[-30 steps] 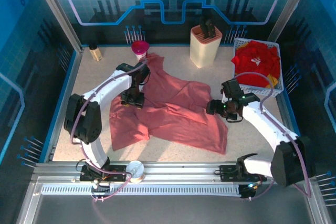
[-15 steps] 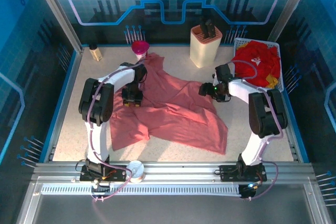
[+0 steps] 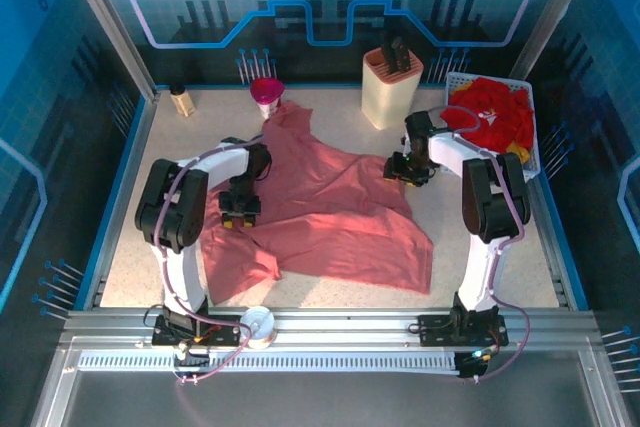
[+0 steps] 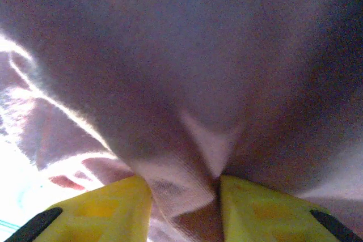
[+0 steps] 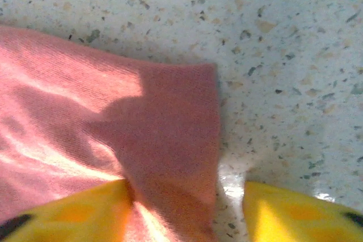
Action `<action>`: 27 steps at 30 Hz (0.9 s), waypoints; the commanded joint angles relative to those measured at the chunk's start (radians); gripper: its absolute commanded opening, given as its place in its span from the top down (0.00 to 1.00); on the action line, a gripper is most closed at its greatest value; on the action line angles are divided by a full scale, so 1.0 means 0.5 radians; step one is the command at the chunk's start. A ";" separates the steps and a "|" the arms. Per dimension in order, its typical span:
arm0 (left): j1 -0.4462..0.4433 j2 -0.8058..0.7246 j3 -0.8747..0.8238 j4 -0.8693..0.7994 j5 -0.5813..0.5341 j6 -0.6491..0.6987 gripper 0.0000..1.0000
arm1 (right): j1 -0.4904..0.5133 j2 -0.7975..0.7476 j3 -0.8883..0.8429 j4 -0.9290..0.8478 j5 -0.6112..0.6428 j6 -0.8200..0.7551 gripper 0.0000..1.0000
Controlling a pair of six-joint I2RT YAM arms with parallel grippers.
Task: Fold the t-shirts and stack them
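Left pincer [image 3: 240, 209] grips a bunched fold of the salmon-pink t-shirt [image 3: 330, 222], which lies rumpled across the middle of the bench [image 3: 345, 117]. Right pincer [image 3: 405, 169] stands part-open astride the shirt's far right corner. The red t-shirts [image 3: 485, 117] sit heaped in the white basket [image 3: 462, 80], far right

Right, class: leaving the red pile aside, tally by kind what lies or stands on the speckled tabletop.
pink t-shirt: 1
white basket: 1
knife block: 1
small bottle: 1
magenta cup: 1
Total: 5
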 commanded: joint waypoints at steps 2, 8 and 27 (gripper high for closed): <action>0.034 -0.171 0.002 -0.038 0.005 -0.042 0.63 | 0.019 0.084 0.132 0.247 -0.130 -0.117 0.94; 0.053 -0.254 0.076 -0.003 0.086 0.004 0.63 | 0.186 -0.134 0.090 0.144 0.132 -0.210 1.00; 0.075 -0.203 0.157 0.075 0.147 0.126 0.63 | 1.708 -0.387 -0.236 -0.272 0.915 0.400 0.51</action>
